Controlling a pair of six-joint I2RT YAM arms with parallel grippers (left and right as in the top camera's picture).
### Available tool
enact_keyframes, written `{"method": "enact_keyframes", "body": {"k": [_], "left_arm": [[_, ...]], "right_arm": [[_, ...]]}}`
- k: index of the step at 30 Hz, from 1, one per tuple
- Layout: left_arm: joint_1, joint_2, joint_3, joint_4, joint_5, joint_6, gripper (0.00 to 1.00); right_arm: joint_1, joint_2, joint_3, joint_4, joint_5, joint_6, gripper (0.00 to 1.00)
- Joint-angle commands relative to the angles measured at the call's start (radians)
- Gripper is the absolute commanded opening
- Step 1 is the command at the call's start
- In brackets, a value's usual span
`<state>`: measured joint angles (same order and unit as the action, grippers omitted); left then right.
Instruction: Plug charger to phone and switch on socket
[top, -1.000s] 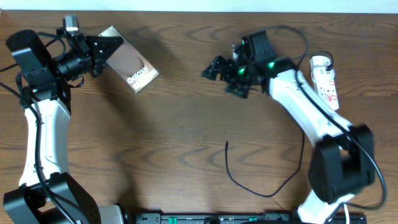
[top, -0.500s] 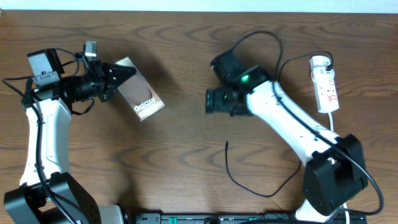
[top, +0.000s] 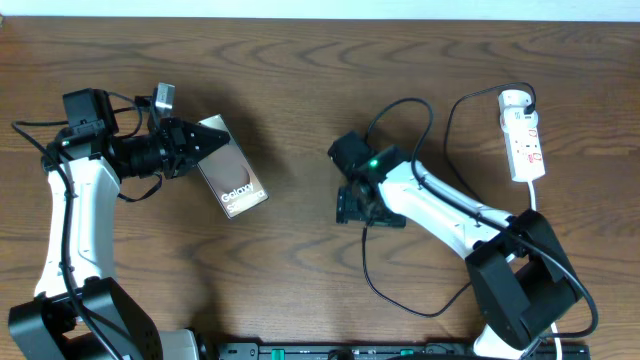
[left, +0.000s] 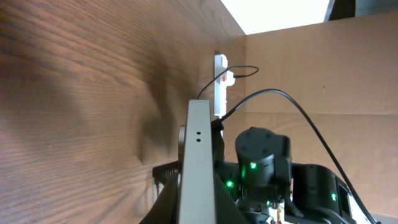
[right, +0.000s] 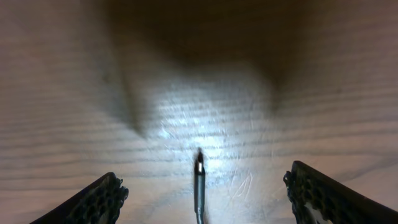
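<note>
**Right gripper poised over the cable tip; left gripper has the phone**

Right gripper (top: 358, 207) hangs low near the table's centre with its fingers well apart. In its wrist view the charger cable (right: 199, 180) lies flat on the wood between them, small tip pointing to 12 o'clock. Left gripper (top: 195, 143) is clamped on the top end of the phone (top: 232, 172), which sits at about 10 o'clock on the table, lettered face up. Whether the phone rests on the wood I cannot tell. The power strip (top: 524, 135) lies well apart at 2 o'clock, untouched.

The likely trouble is the pick. The tip is thin and lies flush on the table, so closing fingers may scrape the wood and push it aside, or pinch it crooked. A skewed tip would then miss the phone's port. The slack loop trailing toward 6 o'clock could also snag and drag. Held by one end only, the phone may pivot under any push.

The table (top: 300, 290) is dark brown wood grain with a soft sheen. A pale wall runs along its far edge, and the left wrist view shows a plain brown panel beyond.
</note>
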<state>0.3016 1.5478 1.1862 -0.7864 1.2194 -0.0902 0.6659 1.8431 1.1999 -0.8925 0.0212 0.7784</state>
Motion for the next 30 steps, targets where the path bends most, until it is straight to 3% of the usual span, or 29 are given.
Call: {"method": "enact_keyframes", "body": {"k": [1, 8, 14, 17, 30], "left_arm": [[0.000, -0.004, 0.009, -0.007, 0.016, 0.053, 0.07], [0.000, -0.004, 0.009, -0.019, -0.021, 0.057, 0.07], [0.000, -0.004, 0.009, -0.040, -0.043, 0.057, 0.07], [0.000, -0.004, 0.009, -0.043, -0.043, 0.057, 0.07], [0.000, -0.004, 0.009, -0.043, -0.043, 0.057, 0.07]], "right_arm": [[0.037, 0.003, -0.036, 0.011, 0.001, 0.060, 0.83], [0.076, 0.003, -0.080, 0.021, -0.024, 0.090, 0.79], [0.097, 0.003, -0.084, 0.018, -0.034, 0.090, 0.68], [0.106, 0.003, -0.084, 0.017, -0.023, 0.107, 0.56], [0.106, 0.005, -0.103, 0.029, -0.005, 0.134, 0.54]]}}
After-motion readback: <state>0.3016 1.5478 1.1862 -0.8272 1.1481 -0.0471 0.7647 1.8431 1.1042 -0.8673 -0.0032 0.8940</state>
